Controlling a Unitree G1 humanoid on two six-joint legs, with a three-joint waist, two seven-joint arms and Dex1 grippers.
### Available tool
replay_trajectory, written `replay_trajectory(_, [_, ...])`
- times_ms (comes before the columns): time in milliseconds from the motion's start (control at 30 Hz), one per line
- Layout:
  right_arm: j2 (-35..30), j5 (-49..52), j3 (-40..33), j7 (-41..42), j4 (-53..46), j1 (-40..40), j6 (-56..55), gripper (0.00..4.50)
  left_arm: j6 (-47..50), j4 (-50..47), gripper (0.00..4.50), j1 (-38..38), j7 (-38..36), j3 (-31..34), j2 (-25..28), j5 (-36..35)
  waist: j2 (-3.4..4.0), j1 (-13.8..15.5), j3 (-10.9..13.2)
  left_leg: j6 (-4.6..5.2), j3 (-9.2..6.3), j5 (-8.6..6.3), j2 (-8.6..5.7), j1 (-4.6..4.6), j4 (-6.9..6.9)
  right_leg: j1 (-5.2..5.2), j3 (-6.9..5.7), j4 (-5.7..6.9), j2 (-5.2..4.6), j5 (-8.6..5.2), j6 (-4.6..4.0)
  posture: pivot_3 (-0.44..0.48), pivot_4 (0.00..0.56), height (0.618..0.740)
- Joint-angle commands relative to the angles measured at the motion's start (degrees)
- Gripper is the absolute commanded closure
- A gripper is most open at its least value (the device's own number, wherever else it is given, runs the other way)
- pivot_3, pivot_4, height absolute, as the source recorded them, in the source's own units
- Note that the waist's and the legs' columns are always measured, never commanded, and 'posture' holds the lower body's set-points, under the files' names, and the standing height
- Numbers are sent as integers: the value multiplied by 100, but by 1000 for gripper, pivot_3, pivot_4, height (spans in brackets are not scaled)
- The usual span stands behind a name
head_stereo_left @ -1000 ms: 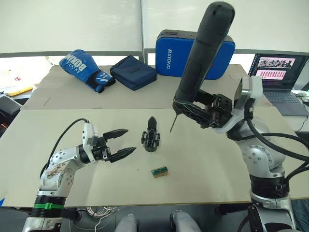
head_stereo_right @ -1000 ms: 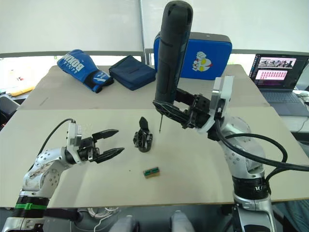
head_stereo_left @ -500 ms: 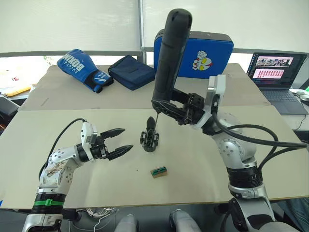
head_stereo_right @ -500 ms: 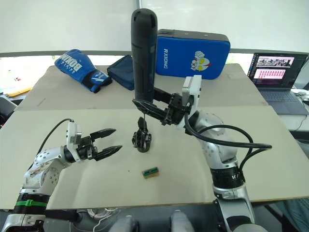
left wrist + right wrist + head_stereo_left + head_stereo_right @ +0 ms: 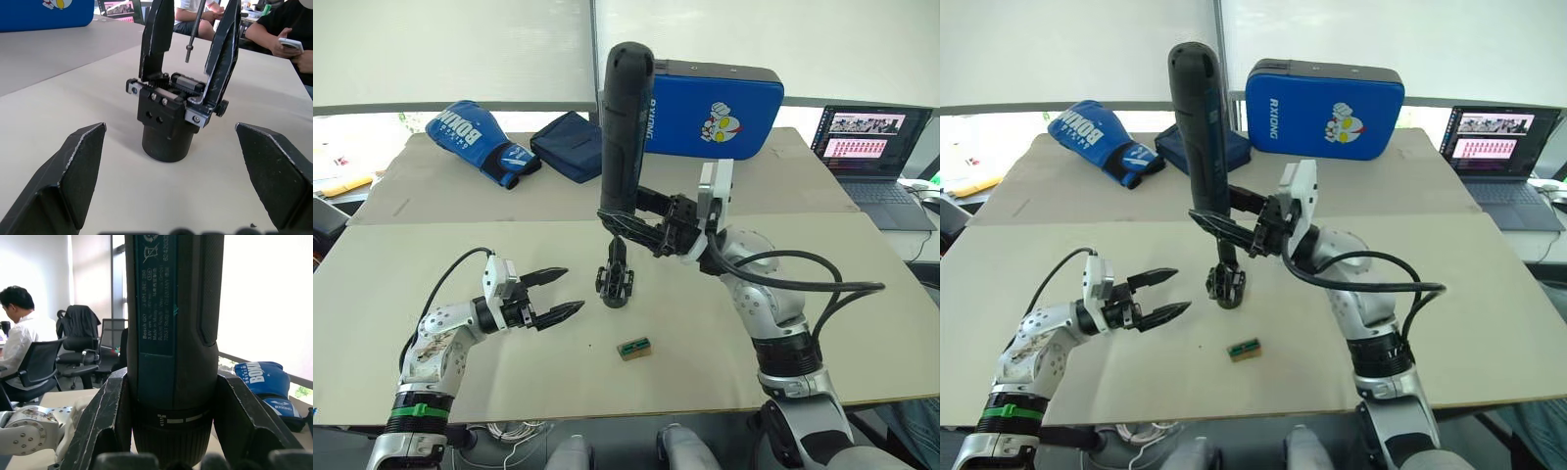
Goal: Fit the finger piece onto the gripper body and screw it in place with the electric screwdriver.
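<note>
Long thick dark grey-black electric screwdriver (image 5: 624, 127) upright, clamped between right gripper (image 5: 641, 217) fingers, thin bit pointing down. Directly below bit: small black gripper body (image 5: 174, 118) standing on beige table (image 5: 822, 323). Beside it, left gripper (image 5: 558, 296) spread wide, empty. Small green-and-tan block (image 5: 635, 348) nearby.

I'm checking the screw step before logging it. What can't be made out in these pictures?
- Head views: whether the screwdriver bit touches a screw on the gripper body; too small.
- Left wrist view: bit tip hangs between the two fingers; its target screw is hidden behind the body.
</note>
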Motion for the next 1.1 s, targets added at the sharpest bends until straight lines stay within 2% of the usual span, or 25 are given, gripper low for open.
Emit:
replay_trajectory(33, [109,1,-14,33,-88,-194,-237,2595,-253,14,0,-121,-80,-46,-65,104,0,-3,0,0,0,0,0,0,0,0,0,0,0,0,0,0,150,740])
replay_trajectory(1100, [358,-80,60,197,15,-90,-199,2595,-315,11,0,-133,19,-286,-248,376,0,-6,0,0,-1,0,0,-2,0,-2,0,0,-1,1,-1,0,150,740])
